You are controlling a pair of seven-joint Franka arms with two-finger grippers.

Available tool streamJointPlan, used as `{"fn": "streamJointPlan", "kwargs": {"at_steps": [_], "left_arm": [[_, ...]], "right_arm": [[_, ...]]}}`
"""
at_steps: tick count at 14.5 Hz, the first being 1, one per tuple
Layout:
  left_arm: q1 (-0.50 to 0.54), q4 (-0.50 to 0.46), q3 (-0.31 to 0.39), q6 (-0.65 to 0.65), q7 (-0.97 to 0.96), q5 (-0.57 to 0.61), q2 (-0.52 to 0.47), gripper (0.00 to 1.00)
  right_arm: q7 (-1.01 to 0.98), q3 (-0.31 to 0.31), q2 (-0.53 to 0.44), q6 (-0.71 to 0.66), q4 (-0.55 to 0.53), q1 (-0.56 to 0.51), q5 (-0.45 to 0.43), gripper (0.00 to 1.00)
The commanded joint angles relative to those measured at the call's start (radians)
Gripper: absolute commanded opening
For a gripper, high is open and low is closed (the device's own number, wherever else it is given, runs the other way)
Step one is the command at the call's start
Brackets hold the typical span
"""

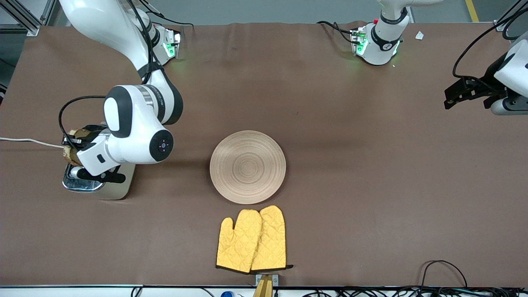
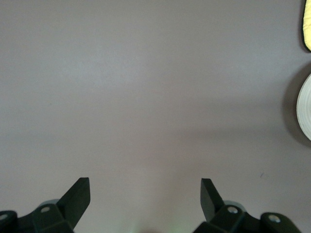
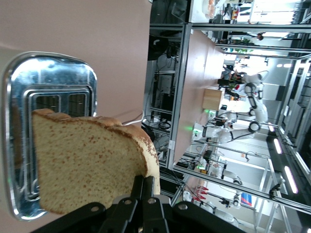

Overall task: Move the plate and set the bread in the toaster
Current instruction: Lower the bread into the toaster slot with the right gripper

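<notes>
My right gripper [image 1: 79, 144] is shut on the bread [image 1: 69, 155], a brown slice held on edge over the toaster [image 1: 117, 187] at the right arm's end of the table. In the right wrist view the fingers [image 3: 146, 187] pinch the crust of the bread [image 3: 87, 160], above the toaster's chrome top [image 3: 53, 80] and its slots. The round wooden plate [image 1: 247, 167] lies flat mid-table with nothing on it. My left gripper [image 1: 470, 93] hangs open over bare cloth at the left arm's end; between its fingertips [image 2: 144, 194] there is nothing. The plate's rim [image 2: 305, 109] shows at that view's edge.
A pair of yellow oven mitts [image 1: 251, 241] lies nearer the front camera than the plate, almost touching it. The toaster's white cord [image 1: 24, 141] runs off the table's end. Brown cloth [image 1: 371, 165] covers the table.
</notes>
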Motion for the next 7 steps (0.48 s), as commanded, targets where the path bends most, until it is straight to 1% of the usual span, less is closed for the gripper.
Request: {"fn": "streamJointPlan", "kwargs": {"at_steps": [1, 5, 7], "left_arm": [[0.001, -0.016, -0.002, -0.022, 0.009, 0.011, -0.039, 1.00], [0.001, -0.081, -0.003, 0.009, 0.007, 0.009, -0.083, 1.00], [0.001, -0.089, -0.002, 0.014, 0.006, 0.009, -0.089, 1.00]], "right_arm": [[-0.004, 0.011, 0.000, -0.001, -0.028, -0.030, -0.045, 0.00], [0.008, 0.011, 0.001, 0.025, -0.068, -0.052, -0.047, 0.00], [0.022, 0.011, 0.001, 0.032, -0.078, -0.053, -0.045, 0.00]]}}
